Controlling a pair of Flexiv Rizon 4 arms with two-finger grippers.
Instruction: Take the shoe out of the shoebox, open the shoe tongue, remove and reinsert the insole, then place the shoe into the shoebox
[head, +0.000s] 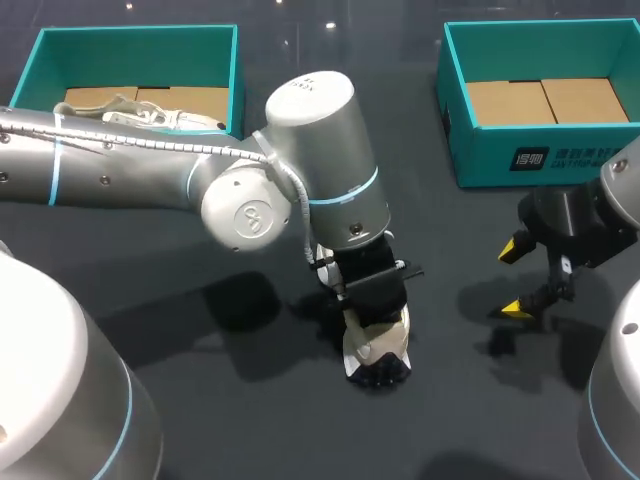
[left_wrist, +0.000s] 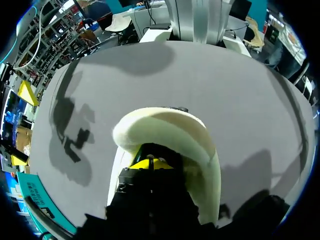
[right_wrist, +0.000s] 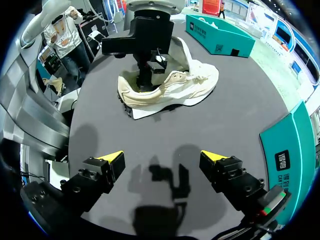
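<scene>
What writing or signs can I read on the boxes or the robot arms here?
Right shoebox, front wall: a black label that reads "得物".
Left shoebox, side wall: white print, too small to read.
Left arm, end cap: small dark print, too small to read.
Shoe: no print visible.

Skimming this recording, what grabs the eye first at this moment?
The left tool is down inside a cream shoe at the middle of the table. The right tool hangs open beside it, near the right teal shoebox. The left shoebox holds a second shoe.
</scene>
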